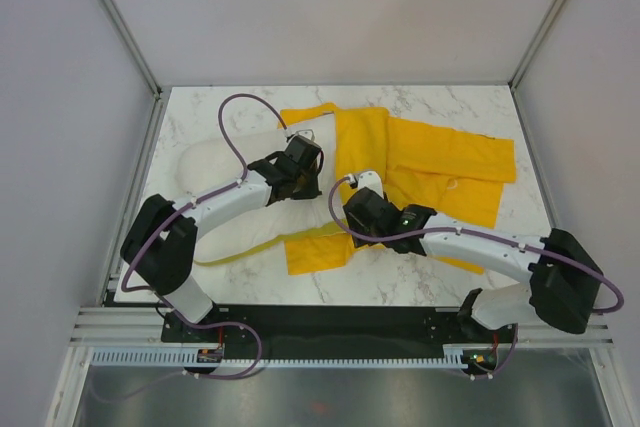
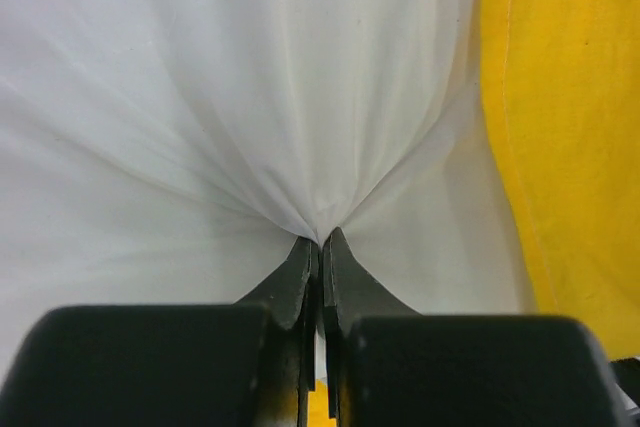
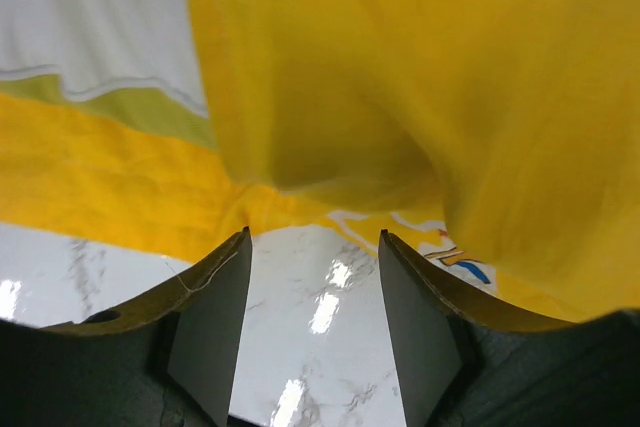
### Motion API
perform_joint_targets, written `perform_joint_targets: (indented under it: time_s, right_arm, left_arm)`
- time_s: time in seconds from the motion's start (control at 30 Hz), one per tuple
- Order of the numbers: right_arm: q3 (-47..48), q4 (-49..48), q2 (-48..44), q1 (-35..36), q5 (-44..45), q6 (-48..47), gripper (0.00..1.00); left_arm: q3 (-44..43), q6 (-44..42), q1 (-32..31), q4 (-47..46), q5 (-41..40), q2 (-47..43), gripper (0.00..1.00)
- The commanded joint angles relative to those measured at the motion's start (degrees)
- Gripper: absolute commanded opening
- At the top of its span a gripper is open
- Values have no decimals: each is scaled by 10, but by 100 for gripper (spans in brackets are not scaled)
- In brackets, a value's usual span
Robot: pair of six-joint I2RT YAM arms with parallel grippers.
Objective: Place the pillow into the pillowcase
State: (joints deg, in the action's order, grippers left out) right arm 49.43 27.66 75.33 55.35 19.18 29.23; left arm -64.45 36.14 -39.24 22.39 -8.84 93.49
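The white pillow lies at the table's left, its right part under the yellow pillowcase, which spreads rumpled across the middle and right. My left gripper is shut, pinching a fold of the pillow's white cloth at the pillowcase's edge. My right gripper is open and empty, hovering over bare marble at the near edge of the pillowcase. Its fingertips sit just short of the yellow cloth. Blue print shows at the cloth's edge.
The white marble table is fenced by a metal frame at left and right. Grey walls stand behind. Purple cables loop over both arms.
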Motion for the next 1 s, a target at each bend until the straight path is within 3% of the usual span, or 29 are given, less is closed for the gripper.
perform_joint_targets:
  time_s: [0.0, 0.23, 0.33, 0.43, 0.63, 0.8, 0.9, 0.93, 0.97]
  right_arm:
    - [1, -50, 52, 0, 81, 6, 62]
    - [-6, -139, 146, 1, 55, 14, 61]
    - [-28, -162, 153, 2, 55, 26, 24]
    - [-54, -197, 128, 20, 33, 22, 0]
    - [-76, -315, 71, 106, -92, -8, 0]
    - [-45, -295, 56, 116, -110, -33, 0]
    - [-29, -242, 54, 94, -108, -29, 16]
    - [-34, -235, 34, 84, -115, -23, 34]
    - [-50, -232, 18, 71, -130, -15, 39]
  left_arm:
    - [-27, 10, 1, -26, -1, -6, 2]
    - [-26, 7, 3, -24, 1, -9, 2]
    - [-30, 7, 6, -24, 7, -6, 2]
    - [-38, 9, 12, -26, 21, -1, 2]
    - [-66, 19, 4, -37, 34, 22, 2]
    - [-71, 24, -34, -37, 20, 36, 2]
    - [-59, 24, -36, -37, 13, 42, 2]
    - [-46, 22, -35, -37, 9, 38, 2]
    - [-39, 18, -27, -36, 9, 33, 3]
